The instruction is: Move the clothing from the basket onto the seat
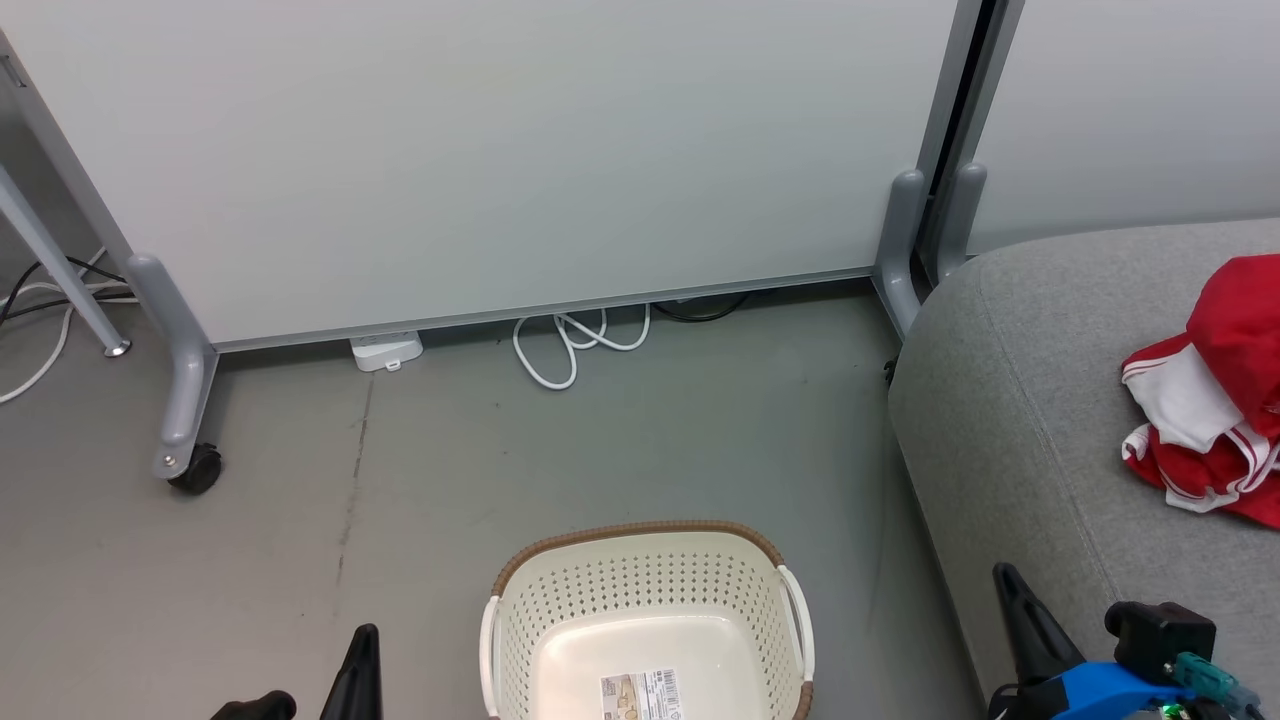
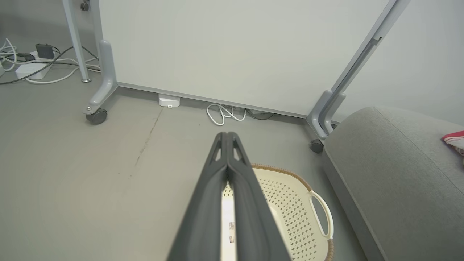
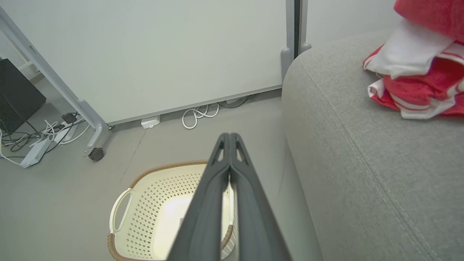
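Already the clothing [image 1: 1215, 400] lies on the seat [image 1: 1020, 420], a crumpled red heap with white stripes and a white panel at the right edge of the head view, well apart from the basket [image 1: 640, 580]. The seat, grey and rounded, takes up the right side of that frame. In the right wrist view the heap sits at the upper right, on the cushion's top. The basket stands on the floor [image 1: 400, 520] at the bottom centre of the head view, near the seat's front edge. Its brown rim faces up and a label [image 1: 640, 695] shows on its pale bottom.

The left jaws are closed on nothing. In the left wrist view the two dark fingers [image 2: 203, 206] rise from the bottom centre pressed together to the tip, hiding the basket's left part. The right jaws are likewise closed and hold nothing. Their fingers [image 3: 250, 203] meet at the tip in the middle of the right wrist view, in front of the basket's right part and beside the seat's edge.

Behind, a white partition panel [image 1: 480, 150] on grey legs spans the upper part of the head view, and one leg ends in a black caster [image 1: 195, 468] at the left. A coiled white cable [image 1: 570, 350] and a small white box [image 1: 385, 350] lie on the floor below the panel's lower edge.
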Controlling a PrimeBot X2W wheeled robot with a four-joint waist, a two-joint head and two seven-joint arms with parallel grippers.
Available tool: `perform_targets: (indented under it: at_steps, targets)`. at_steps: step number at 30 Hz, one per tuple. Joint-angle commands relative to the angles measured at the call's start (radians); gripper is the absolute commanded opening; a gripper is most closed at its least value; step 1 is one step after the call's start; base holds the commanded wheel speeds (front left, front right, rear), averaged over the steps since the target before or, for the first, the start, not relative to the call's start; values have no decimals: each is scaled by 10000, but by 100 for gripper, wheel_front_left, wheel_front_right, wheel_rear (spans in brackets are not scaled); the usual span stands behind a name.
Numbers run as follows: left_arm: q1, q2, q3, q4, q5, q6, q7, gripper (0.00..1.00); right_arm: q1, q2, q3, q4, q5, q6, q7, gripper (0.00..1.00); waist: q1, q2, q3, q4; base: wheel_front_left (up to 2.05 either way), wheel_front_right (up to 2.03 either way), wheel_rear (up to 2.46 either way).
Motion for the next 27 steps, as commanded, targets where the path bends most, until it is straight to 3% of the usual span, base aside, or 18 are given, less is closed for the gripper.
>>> perform_targets:
  at_steps: [1,27]
  targets:
    - [-187,26,91,-197,-391,-1,90,0,-124,-15,-48,-149,442,0,48,0,0,-1,3,-6,0,0,0]
    - [-781,-52,691,-716,-4288,-5,1234,0,-521,-30,-263,-305,4771,0,658,0,0,-1,42,-89,0,0,0]
